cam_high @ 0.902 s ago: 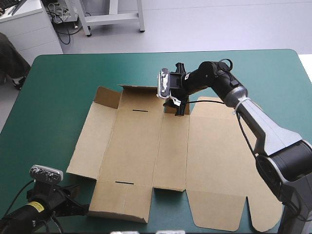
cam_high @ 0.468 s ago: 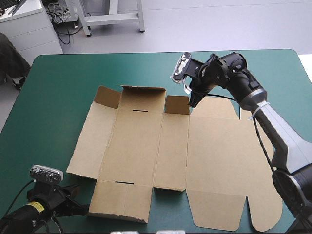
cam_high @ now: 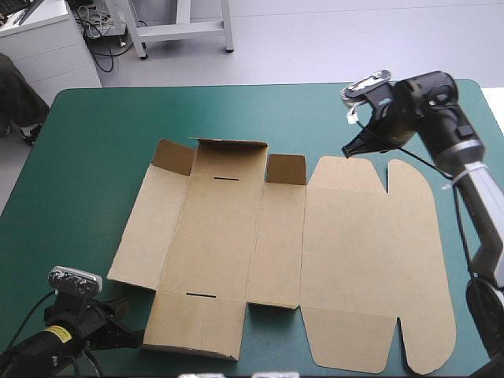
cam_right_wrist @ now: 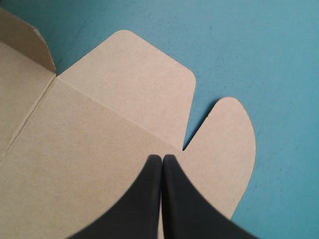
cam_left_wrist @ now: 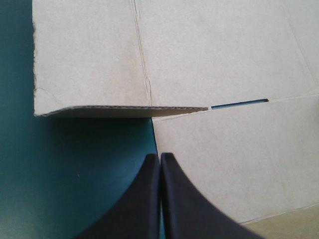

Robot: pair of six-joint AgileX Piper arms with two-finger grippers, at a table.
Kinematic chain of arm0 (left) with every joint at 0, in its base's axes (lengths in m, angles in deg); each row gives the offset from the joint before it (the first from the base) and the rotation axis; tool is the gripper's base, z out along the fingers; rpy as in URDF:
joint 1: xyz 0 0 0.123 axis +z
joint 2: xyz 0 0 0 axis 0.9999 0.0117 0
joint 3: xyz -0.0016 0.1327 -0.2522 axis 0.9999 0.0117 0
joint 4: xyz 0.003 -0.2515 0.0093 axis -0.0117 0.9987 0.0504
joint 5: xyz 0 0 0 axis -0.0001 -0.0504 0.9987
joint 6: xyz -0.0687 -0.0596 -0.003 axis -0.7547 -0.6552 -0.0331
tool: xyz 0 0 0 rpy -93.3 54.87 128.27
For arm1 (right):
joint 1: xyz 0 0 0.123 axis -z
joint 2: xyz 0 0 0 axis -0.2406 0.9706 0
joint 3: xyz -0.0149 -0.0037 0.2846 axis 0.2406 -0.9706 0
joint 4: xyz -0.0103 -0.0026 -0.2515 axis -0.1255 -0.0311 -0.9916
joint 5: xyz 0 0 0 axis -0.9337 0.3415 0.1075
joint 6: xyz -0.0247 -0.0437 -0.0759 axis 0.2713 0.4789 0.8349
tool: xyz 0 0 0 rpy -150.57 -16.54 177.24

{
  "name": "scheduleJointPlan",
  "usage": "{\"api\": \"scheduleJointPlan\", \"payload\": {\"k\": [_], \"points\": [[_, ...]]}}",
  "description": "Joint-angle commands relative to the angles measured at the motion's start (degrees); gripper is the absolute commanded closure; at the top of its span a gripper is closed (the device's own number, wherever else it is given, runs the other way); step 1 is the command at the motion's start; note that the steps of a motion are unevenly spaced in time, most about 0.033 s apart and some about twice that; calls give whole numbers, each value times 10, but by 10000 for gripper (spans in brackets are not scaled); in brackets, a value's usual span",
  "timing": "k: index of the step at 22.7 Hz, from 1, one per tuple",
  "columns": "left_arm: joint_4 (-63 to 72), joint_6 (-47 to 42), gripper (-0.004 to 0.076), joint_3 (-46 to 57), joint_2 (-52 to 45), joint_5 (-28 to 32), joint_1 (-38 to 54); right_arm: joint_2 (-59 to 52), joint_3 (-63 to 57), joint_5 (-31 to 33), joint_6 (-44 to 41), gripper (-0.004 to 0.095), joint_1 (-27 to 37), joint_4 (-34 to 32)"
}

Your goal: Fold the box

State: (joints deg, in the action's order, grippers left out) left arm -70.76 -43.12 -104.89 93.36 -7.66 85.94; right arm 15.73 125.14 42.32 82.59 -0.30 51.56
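Observation:
The brown box (cam_high: 346, 252) lies as a cut sheet spread over the teal-green cover. Its far flaps (cam_high: 228, 157) stand up, and a near-left flap (cam_high: 193, 327) is raised too. The lid panel with two rounded flaps (cam_right_wrist: 149, 84) lies flat at the right. My right gripper (cam_high: 349, 150) is shut and empty, hovering just off the lid's far edge; in its wrist view the fingertips (cam_right_wrist: 162, 158) point at the notch between the rounded flaps. My left gripper (cam_high: 134, 335) is shut and empty beside the box's near-left corner, its tips (cam_left_wrist: 159, 157) at the edge of the raised flap (cam_left_wrist: 119, 110).
Bare teal-green cover (cam_high: 102, 142) runs along the far side and the left of the sheet. The lid's rounded flaps (cam_high: 409, 177) reach close to the table's right edge, and the sheet's near edge lies close to the table's front.
My right gripper has drawn away from the raised far flap of the middle panel, swinging right and farther back to the lid's far edge. The left arm has not moved.

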Motion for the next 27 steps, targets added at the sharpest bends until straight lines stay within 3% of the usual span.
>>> {"api": "scheduleJointPlan", "payload": {"k": [1, 9, 12, 16, 23, 27], "points": [[22, -3, 757, -28, 5, 16, -4, -63, -14, 4, -2, 930, 54, 53], [20, -5, 757, -69, 5, 9, -4, -206, -198, -14, 3, 930, 103, 71], [22, -5, 757, -82, 5, -8, -4, -315, -324, -57, 3, 930, 103, 106], [22, -5, 757, -108, 16, -11, -4, -443, -441, -64, 3, 930, 103, 135], [22, 15, 757, -192, 147, -11, -4, -610, -531, -35, 1, 930, 103, 138], [22, 27, 757, -247, 231, -15, -4, -649, -545, -24, 1, 931, 103, 138]]}}
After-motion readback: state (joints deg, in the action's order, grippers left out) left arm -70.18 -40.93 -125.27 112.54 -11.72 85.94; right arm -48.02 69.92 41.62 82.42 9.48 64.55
